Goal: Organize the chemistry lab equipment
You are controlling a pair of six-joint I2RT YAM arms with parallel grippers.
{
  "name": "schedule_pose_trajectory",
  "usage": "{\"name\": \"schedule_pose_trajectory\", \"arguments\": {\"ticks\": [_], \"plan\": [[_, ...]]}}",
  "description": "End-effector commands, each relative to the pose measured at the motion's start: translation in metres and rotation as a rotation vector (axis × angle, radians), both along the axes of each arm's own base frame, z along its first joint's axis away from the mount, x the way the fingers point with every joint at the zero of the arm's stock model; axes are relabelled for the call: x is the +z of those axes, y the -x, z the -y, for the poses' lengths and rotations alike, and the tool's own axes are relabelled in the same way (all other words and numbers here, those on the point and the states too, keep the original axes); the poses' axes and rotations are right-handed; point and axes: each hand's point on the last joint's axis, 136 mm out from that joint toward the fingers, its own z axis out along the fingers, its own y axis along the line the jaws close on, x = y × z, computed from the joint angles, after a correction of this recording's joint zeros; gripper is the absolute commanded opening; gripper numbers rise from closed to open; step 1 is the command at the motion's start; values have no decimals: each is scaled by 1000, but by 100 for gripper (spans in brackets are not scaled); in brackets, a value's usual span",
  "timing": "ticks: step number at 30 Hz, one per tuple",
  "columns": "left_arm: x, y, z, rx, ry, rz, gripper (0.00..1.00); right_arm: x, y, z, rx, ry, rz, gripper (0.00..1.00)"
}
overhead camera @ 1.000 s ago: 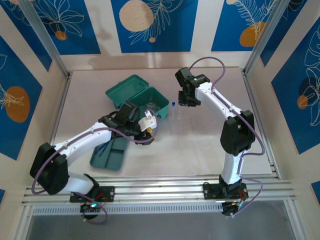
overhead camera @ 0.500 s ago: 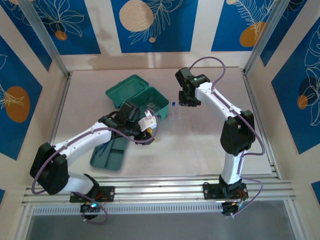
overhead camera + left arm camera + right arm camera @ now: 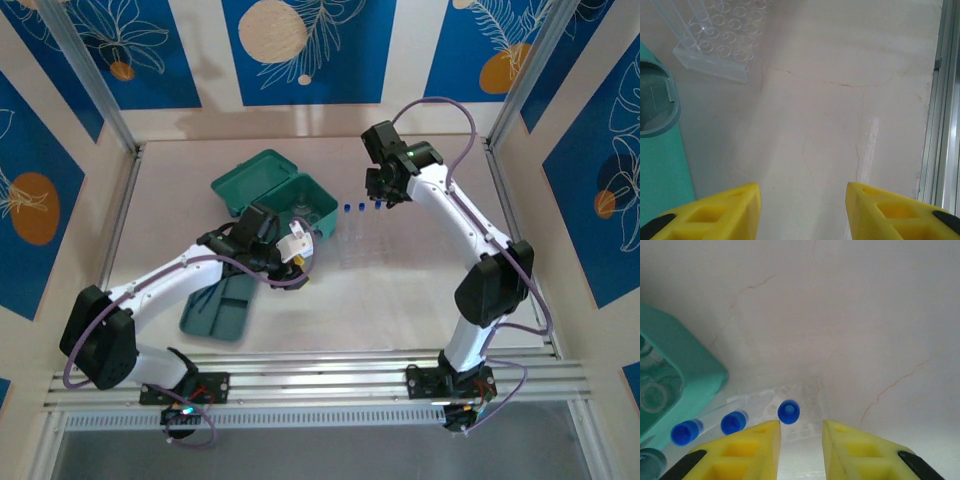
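Three thin clear tubes with blue caps (image 3: 361, 207) stand side by side in a clear rack (image 3: 355, 240). In the right wrist view the caps (image 3: 734, 422) line up, the rightmost (image 3: 788, 411) just beyond my left fingertip. My right gripper (image 3: 801, 440) hovers over the rack's far end (image 3: 385, 196), open, with nothing between its yellow fingers. The teal hinged case (image 3: 275, 190) lies open to the left, with clear glassware (image 3: 654, 395) inside. My left gripper (image 3: 803, 200) is open and empty above bare table by the case's near corner (image 3: 300, 250). The dark-green tray (image 3: 220, 305) lies under the left arm.
The clear rack (image 3: 720, 45) sits ahead-left of my left fingers, with the teal case edge (image 3: 662, 165) at the left. An aluminium rail (image 3: 942, 125) runs along the right. Bare table spreads right of the rack (image 3: 430, 270).
My right gripper has risen, its jaws parting slightly. Three blue caps now show in the rack where one showed before. The left arm has not moved.
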Motion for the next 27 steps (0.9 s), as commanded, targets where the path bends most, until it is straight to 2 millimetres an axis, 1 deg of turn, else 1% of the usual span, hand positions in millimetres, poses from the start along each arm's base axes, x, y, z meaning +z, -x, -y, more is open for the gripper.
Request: {"name": "schedule_pose_trajectory", "arguments": {"ticks": [1, 6, 10, 15, 18, 23, 26, 27], "plan": [[3, 1, -5, 1, -4, 15, 48, 15, 12, -6, 18, 6, 18, 29], [3, -1, -6, 12, -14, 26, 48, 31, 25, -24, 59, -9, 59, 29], [4, -5, -8, 25, -23, 46, 48, 37, 34, -46, 115, -45, 77, 31], [7, -15, -14, 64, -37, 75, 48, 25, 46, -70, 165, -55, 56, 31], [10, -24, -20, 99, -45, 95, 48, 11, 54, -85, 194, -70, 28, 31], [18, -41, -33, 169, -37, 112, 49, -13, 64, -107, 232, -71, -12, 31], [23, -52, -43, 220, -38, 130, 49, -19, 67, -120, 251, -87, -21, 31], [25, -57, -47, 240, -40, 141, 51, -20, 68, -124, 259, -90, -21, 31]]}}
